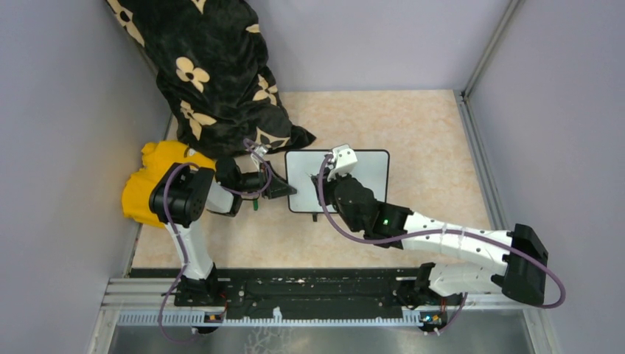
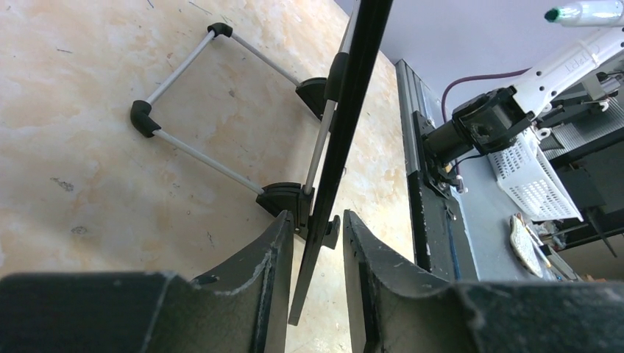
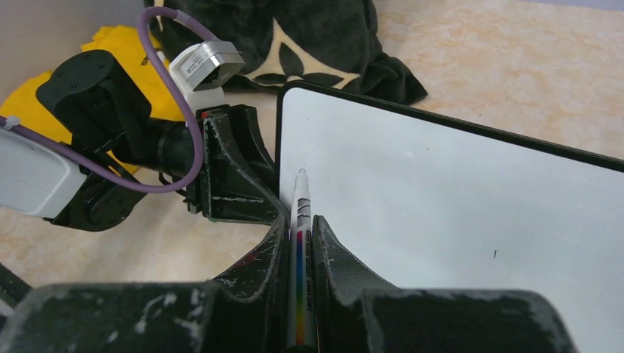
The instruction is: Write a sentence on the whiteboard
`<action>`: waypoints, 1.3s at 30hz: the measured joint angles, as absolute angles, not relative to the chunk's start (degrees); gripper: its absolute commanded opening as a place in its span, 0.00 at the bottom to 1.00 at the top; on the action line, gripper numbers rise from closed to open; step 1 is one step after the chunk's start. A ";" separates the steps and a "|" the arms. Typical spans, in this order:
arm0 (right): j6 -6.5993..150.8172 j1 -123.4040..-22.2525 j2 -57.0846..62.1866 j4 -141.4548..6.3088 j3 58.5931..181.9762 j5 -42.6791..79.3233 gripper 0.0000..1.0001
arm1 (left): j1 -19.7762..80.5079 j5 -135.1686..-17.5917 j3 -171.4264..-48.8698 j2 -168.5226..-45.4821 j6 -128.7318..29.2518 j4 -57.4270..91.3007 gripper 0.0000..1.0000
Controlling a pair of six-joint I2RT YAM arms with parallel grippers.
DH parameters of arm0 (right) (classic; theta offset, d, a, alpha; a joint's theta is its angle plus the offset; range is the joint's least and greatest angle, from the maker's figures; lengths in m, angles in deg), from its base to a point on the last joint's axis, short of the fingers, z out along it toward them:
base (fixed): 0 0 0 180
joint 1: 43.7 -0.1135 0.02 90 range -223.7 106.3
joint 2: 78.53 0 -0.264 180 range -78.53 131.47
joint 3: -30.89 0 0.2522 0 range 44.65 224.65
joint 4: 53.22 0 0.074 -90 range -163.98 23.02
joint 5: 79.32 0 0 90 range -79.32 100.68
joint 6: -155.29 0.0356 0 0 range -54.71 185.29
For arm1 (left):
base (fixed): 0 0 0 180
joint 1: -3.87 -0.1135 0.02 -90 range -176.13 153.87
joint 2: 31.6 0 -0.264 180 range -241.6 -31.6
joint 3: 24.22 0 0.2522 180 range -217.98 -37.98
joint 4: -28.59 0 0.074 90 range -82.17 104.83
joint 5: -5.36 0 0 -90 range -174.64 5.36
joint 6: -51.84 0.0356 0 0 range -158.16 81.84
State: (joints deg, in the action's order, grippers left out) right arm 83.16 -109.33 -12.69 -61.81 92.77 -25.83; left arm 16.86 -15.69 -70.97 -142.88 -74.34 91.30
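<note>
The whiteboard (image 1: pixel 368 177) stands on the beige table, propped on its wire stand (image 2: pixel 184 140). In the right wrist view its white face (image 3: pixel 441 206) is blank apart from a tiny dark speck; no green sentence shows. My left gripper (image 1: pixel 287 189) is at the board's left edge. Its jaws (image 2: pixel 318 220) stand either side of the black frame (image 2: pixel 353 95), with a gap on the right side. My right gripper (image 1: pixel 324 175) is shut (image 3: pixel 299 220) on a white marker (image 3: pixel 301 206) with a rainbow stripe. Its green tip (image 2: pixel 559 13) points at the board's upper left area; contact cannot be told.
A black blanket with cream flowers (image 1: pixel 214 74) lies at the back left, reaching close to the board's top left corner. A yellow cloth (image 1: pixel 147 184) lies beside the left arm. Grey walls close three sides. The arms' mounting rail (image 1: pixel 295 291) runs along the near edge.
</note>
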 measured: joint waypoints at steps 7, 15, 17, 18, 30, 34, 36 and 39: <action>83.49 -109.33 -13.45 -61.59 92.64 -23.89 0.00 | 16.86 -16.02 -70.95 -142.33 -76.33 93.38 0.31; 83.53 -109.33 -13.45 -60.61 92.64 -23.67 0.00 | 16.86 -16.24 -70.97 -142.33 -77.03 93.75 0.20; 83.51 -109.33 -13.45 -60.52 92.64 -23.67 0.00 | 16.86 -16.26 -70.97 -142.44 -77.08 93.79 0.18; 83.51 -109.33 -13.45 -60.52 92.64 -23.69 0.00 | 16.86 -16.26 -70.97 -142.49 -77.08 93.79 0.18; 83.49 -109.33 -12.66 -60.54 92.62 -25.22 0.00 | 16.86 -16.24 -70.95 -143.43 -76.49 93.86 0.33; 83.49 -109.33 -12.66 -60.52 92.62 -25.26 0.00 | 16.86 -16.24 -70.95 -143.43 -76.53 93.90 0.28; 83.49 -109.33 -12.58 -60.45 92.62 -25.26 0.00 | 16.86 -16.24 -70.95 -143.43 -76.55 93.90 0.27; 83.47 -109.33 -12.01 -59.99 92.62 -25.46 0.00 | 16.88 -16.24 -70.95 -143.47 -76.66 93.92 0.26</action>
